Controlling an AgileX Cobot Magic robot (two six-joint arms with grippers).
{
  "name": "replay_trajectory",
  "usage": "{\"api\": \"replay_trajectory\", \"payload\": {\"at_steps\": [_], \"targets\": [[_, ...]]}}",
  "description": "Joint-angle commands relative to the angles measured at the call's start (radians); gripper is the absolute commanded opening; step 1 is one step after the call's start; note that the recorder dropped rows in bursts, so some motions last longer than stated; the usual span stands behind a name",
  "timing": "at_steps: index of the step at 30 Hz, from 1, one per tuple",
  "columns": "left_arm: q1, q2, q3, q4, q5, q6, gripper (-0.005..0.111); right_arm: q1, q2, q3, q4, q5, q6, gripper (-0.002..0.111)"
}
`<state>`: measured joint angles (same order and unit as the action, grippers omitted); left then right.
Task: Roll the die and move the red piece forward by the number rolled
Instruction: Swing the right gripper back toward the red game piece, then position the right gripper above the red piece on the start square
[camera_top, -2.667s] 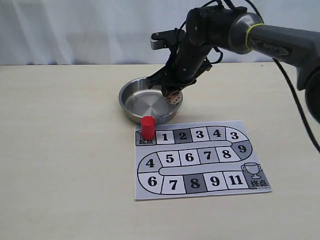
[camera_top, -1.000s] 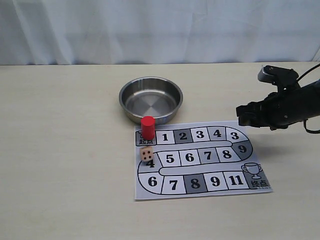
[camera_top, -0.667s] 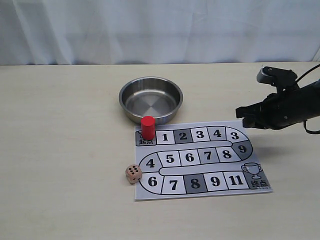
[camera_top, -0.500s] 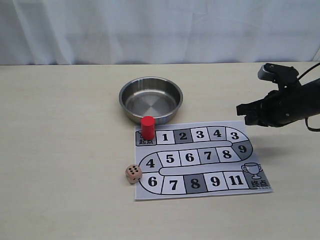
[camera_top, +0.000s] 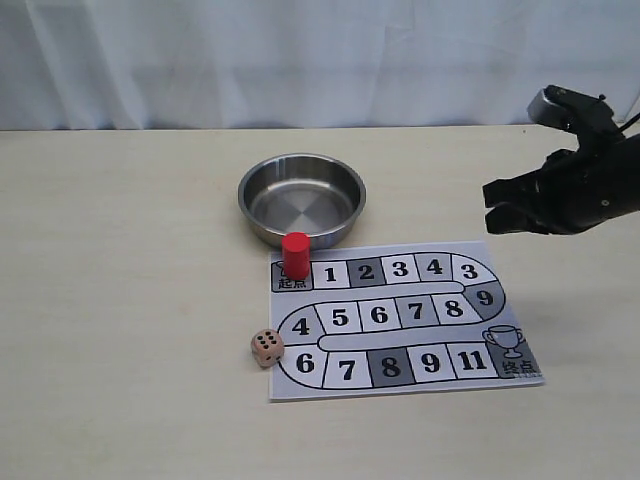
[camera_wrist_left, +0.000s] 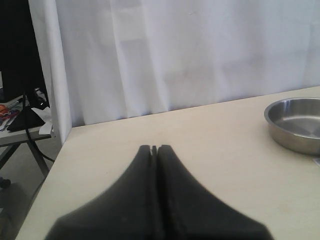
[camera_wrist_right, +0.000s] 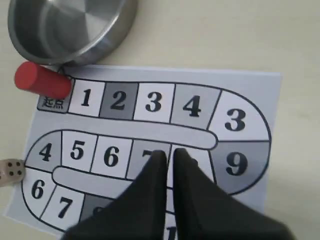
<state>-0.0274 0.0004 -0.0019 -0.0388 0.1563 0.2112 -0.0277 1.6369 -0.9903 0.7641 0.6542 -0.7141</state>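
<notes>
The die (camera_top: 266, 347) lies on the table just off the board's left edge, beside squares 4 and 6, several pips up; the right wrist view catches it at its edge (camera_wrist_right: 10, 171). The red piece (camera_top: 295, 255) stands upright on the start square (camera_wrist_right: 42, 81), close to the bowl. My right gripper (camera_top: 497, 207) hovers above the board's right end, far from both, and its fingers are shut to a thin slit with nothing between them (camera_wrist_right: 170, 152). My left gripper (camera_wrist_left: 155, 147) is shut and empty, and is out of the exterior view.
A steel bowl (camera_top: 302, 170) sits empty behind the board. The paper board (camera_top: 400, 390) with numbered squares lies flat at centre right. A white curtain backs the table. The left wrist view shows the table's far edge (camera_wrist_left: 67, 135) and the bowl (camera_wrist_left: 295, 132).
The right gripper let go of the die and withdrew to the right, lately rising a little. The die tumbled across the board and stopped beside its left edge.
</notes>
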Motion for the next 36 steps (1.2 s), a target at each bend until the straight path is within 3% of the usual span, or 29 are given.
{"api": "replay_trajectory", "payload": {"at_steps": [1, 4, 11, 22, 28, 36], "targets": [[-0.007, 0.000, 0.002, 0.000, -0.012, 0.001, 0.000, 0.072, -0.027, 0.002, -0.267, 0.024, 0.168, 0.004], [-0.007, 0.000, 0.002, 0.000, -0.012, 0.001, 0.000, 0.158, -0.027, 0.002, -0.406, 0.019, 0.299, 0.004], [-0.007, 0.000, 0.002, 0.001, -0.014, 0.001, 0.000, 0.374, -0.027, 0.002, -0.508, 0.049, 0.288, 0.004], [-0.007, 0.000, 0.002, 0.001, -0.014, 0.001, 0.000, 0.653, -0.005, 0.002, -0.512, -0.075, 0.258, 0.004], [-0.007, 0.000, 0.002, 0.001, -0.014, 0.001, 0.000, 0.752, 0.144, 0.000, -0.510, -0.126, 0.258, 0.004], [-0.007, 0.000, 0.002, -0.001, -0.012, 0.001, 0.000, 0.763, 0.285, -0.133, -0.465, -0.031, 0.256, 0.004]]}}
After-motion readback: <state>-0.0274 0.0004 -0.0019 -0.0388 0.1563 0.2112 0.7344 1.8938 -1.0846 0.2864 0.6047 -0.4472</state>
